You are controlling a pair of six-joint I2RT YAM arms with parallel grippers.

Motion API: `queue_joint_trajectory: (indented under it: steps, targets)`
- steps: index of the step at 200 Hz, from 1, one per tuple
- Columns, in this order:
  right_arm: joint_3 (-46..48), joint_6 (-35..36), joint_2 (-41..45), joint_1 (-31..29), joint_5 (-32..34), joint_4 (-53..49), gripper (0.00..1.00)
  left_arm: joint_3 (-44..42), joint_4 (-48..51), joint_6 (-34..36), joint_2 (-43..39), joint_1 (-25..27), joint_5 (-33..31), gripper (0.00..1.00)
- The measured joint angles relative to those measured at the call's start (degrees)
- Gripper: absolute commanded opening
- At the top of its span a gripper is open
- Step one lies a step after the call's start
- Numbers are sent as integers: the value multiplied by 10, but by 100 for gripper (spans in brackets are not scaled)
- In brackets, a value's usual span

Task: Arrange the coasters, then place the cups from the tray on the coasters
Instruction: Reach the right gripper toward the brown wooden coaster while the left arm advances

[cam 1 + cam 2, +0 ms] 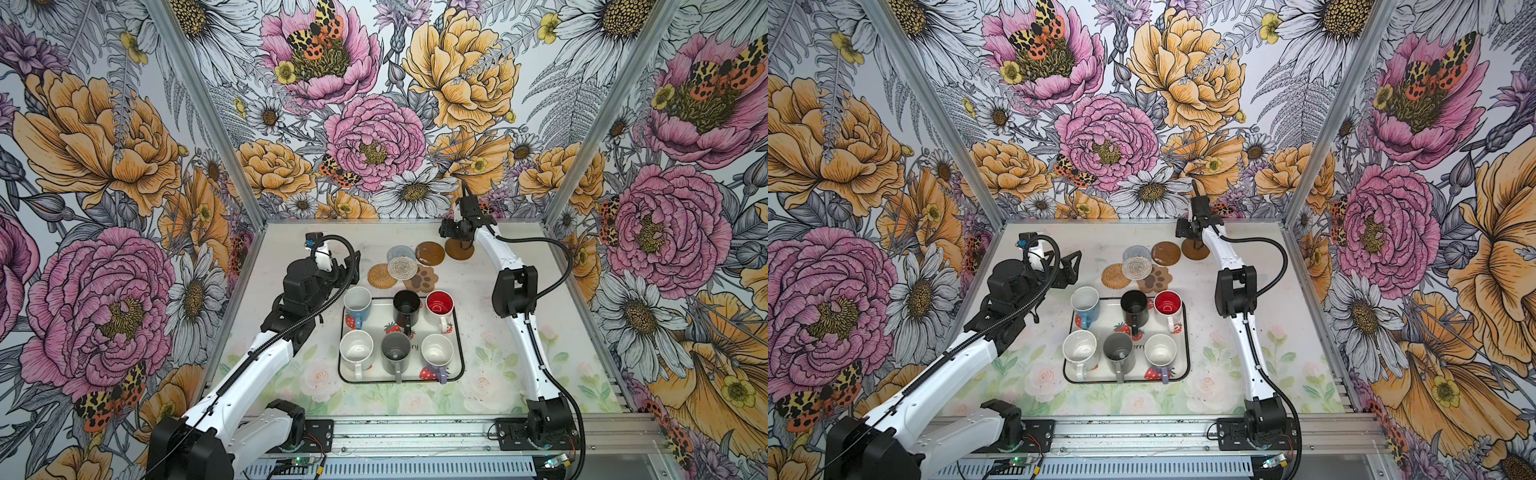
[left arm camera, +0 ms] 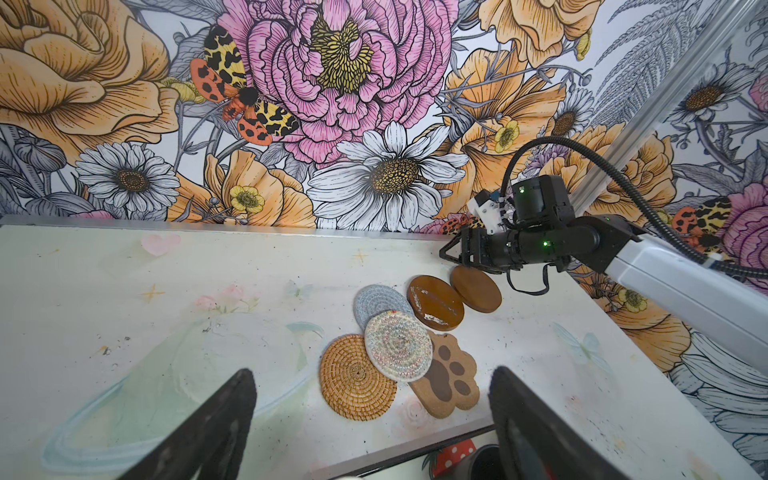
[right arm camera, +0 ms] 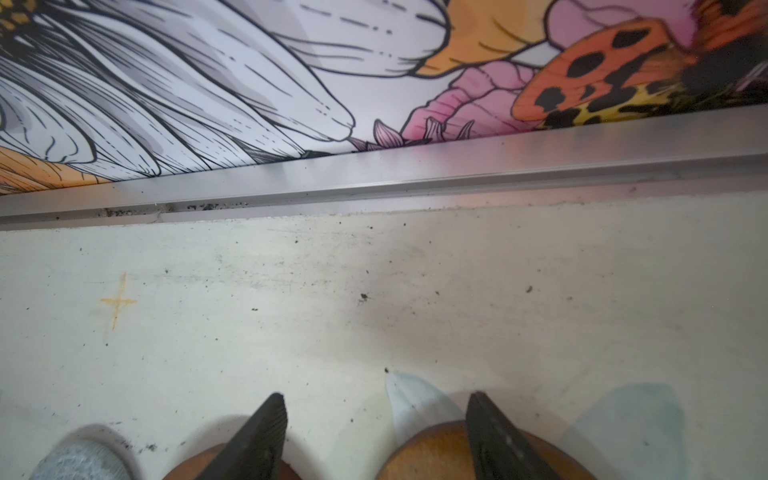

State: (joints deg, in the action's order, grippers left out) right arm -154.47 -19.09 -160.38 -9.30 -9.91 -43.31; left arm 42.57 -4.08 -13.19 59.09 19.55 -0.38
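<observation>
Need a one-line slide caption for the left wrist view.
Open left hand overlooks six clustered coasters; right hand reaches over the outermost brown disc.

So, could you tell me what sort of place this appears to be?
Probably a robot test cell: two arms mounted on an aluminium rail, floral-printed panels enclosing the tabletop, and mugs staged on a tray.

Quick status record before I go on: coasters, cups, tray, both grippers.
coasters: six, bunched beyond the tray, several overlapping, not arranged
cups: all six upright on the tray
left gripper: open, empty, left of the coasters
right gripper: open, low at the brown discs; contact unclear
</observation>
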Motion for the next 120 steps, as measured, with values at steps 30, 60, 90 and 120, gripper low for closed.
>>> queue_joint_trajectory:
  steps: [30,60,90,120]
  targets:
    - [0,-7,-1,0,-9,5,71,-2,0,-4,-4,1,-2,89]
    - [0,-18,-5,4,-22,7,68,-2,-18,-11,2,1,-2,89]
    - [2,-28,-7,4,-30,9,64,-2,-35,-21,31,2,5,89]
    - [12,-30,-6,7,-31,20,62,15,-39,-26,70,11,19,89]
